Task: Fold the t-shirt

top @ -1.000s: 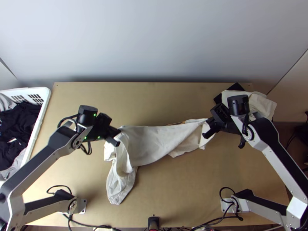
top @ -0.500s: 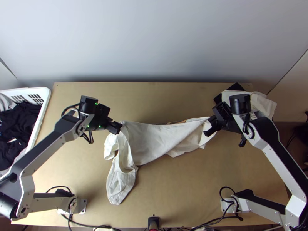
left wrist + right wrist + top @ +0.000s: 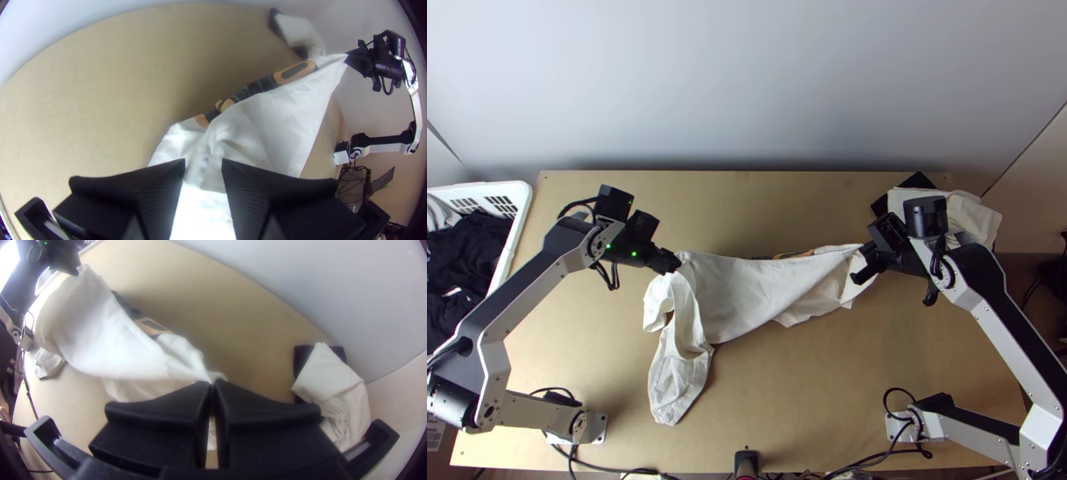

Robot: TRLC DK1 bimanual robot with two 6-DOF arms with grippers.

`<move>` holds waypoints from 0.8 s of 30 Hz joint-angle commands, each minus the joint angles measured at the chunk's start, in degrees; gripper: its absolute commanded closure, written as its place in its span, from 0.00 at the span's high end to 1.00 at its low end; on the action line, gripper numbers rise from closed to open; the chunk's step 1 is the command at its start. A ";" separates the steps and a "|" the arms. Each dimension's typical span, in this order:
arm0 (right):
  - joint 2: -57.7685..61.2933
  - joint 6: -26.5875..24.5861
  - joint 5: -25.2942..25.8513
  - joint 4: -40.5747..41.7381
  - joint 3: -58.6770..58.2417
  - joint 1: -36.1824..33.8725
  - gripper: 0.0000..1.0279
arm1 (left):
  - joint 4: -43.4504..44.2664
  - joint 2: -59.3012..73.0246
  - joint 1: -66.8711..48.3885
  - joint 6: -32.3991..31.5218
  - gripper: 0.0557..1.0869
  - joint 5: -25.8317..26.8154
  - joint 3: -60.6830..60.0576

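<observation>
The white t-shirt (image 3: 739,292) lies bunched and partly stretched between the grippers, a narrow part hanging toward the near edge. A dark and orange print shows along its far side. At its upper left end is my left gripper (image 3: 669,262). In the left wrist view the fingers of my left gripper (image 3: 203,166) stand a little apart, with t-shirt cloth (image 3: 275,122) visible between and beyond them. My right gripper (image 3: 863,264) holds the right end; in the right wrist view my right gripper (image 3: 212,389) is shut on a gathered tip of the t-shirt (image 3: 111,346).
A white basket (image 3: 517,228) with dark and grey clothes stands at the left. Folded off-white cloth (image 3: 975,216) lies over a black item (image 3: 917,182) at the back right. Bare table (image 3: 747,200) stretches behind the t-shirt; cables run along the near edge.
My left gripper has moved up the picture and its fingers have come closer together. The t-shirt's upper left end has shifted slightly that way. My right gripper has hardly moved, still holding its end.
</observation>
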 commanded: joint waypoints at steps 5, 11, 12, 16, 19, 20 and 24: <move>-0.12 -0.40 0.05 0.04 -0.10 -0.40 0.03 | -0.56 0.36 -0.91 -0.78 0.04 2.66 2.17; -1.43 -0.66 0.22 -0.05 2.01 -0.93 0.03 | -2.23 -2.10 -0.56 -1.13 0.04 2.66 6.22; -1.79 -0.84 0.49 -0.57 3.06 -1.02 0.03 | -2.67 -2.97 -0.47 -1.30 0.04 2.66 7.62; -2.66 -1.36 1.10 -4.09 9.13 -1.63 0.03 | -6.01 -4.64 0.67 -2.71 0.04 2.66 17.12; -3.10 -1.45 1.19 -6.64 14.66 -2.95 0.03 | -9.43 -4.47 2.08 -3.85 0.04 2.66 26.17; -3.10 -1.54 1.45 -7.52 16.69 -3.13 0.03 | -10.49 -4.38 2.52 -4.29 0.04 2.66 29.16; -2.93 -2.07 2.59 -10.86 24.42 -3.48 0.03 | -13.92 -4.12 4.36 -5.26 0.04 2.66 39.79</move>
